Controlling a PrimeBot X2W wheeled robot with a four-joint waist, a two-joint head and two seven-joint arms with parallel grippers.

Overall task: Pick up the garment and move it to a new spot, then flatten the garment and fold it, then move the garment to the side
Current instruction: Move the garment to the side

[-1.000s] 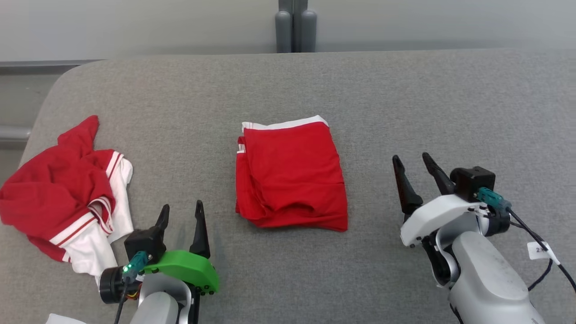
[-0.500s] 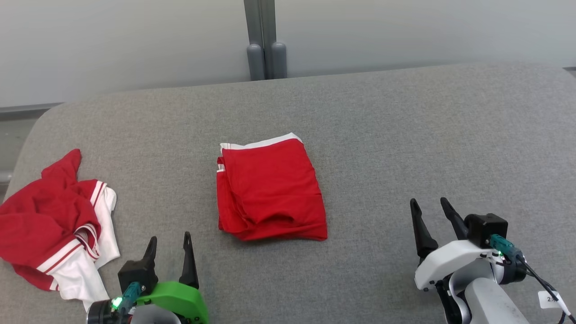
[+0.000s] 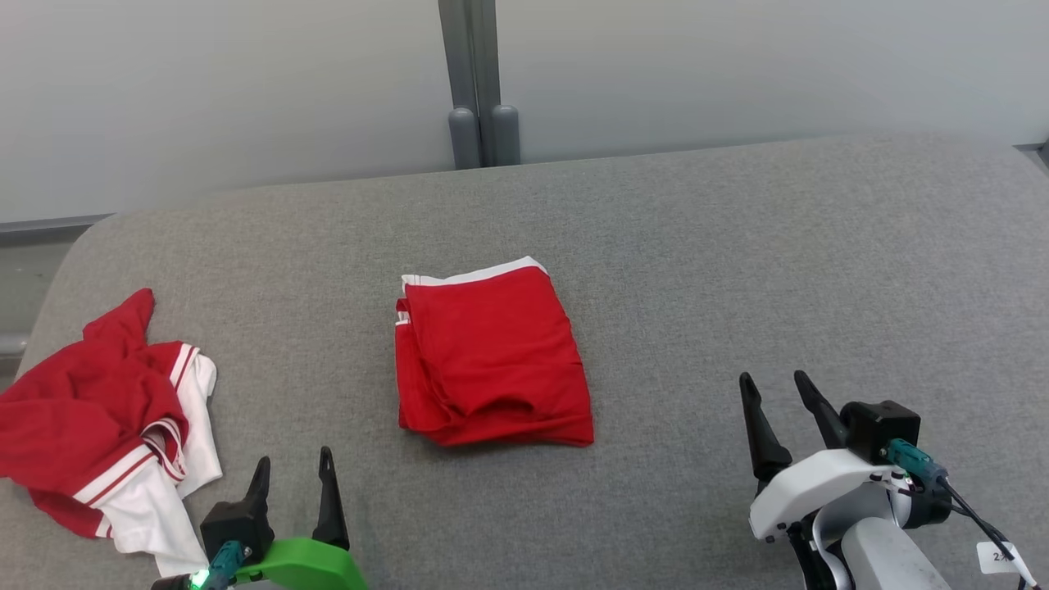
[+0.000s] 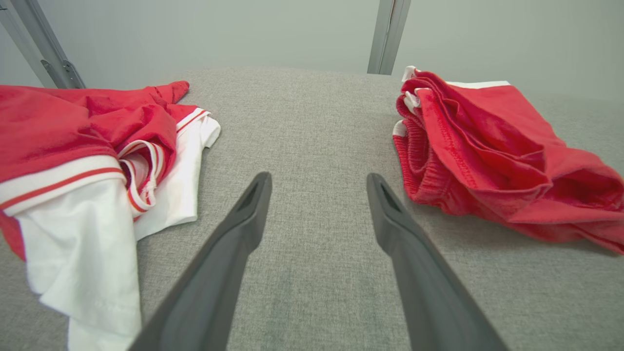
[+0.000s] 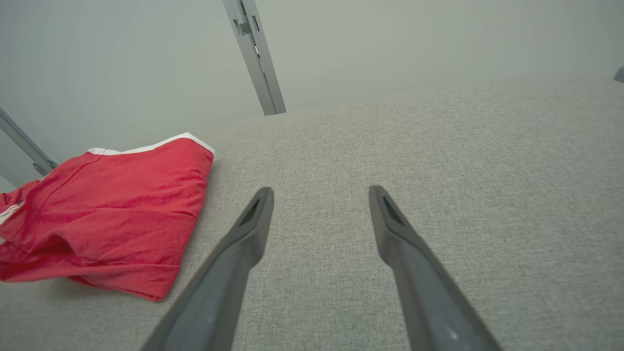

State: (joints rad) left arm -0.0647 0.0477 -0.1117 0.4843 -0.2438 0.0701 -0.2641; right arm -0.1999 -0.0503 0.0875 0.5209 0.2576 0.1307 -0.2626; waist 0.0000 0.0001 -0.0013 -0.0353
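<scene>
1. Left gripper [image 3: 293, 459] and right gripper [image 3: 771, 378] both sit low at the near edge of the scene, each with its two dark fingers spread wide and nothing between them
2. Under everything lies a grey padded surface [image 3: 737, 246], which carries both pieces of cloth
3. At the far left sprawls a crumpled garment [image 3: 106, 426], red and white, bunched and unfolded; it lies just left of the left gripper
4. Near the middle rests the folded garment [image 3: 492, 356], a red, roughly rectangular stack. Folding looks done, so I judge the move to the side is what remains
5. That stack lies ahead of and between the two grippers. The left one is nearer, with the stack's near left corner just to the right of its fingers in the left wrist view. The right gripper stands well apart from the stack's right edge
6. Its long axis seems to run away from the robot, leaning slightly. A white band [image 3: 479, 274] marks the far end, the layered edges face left, and the near end is a soft rolled fold
</scene>
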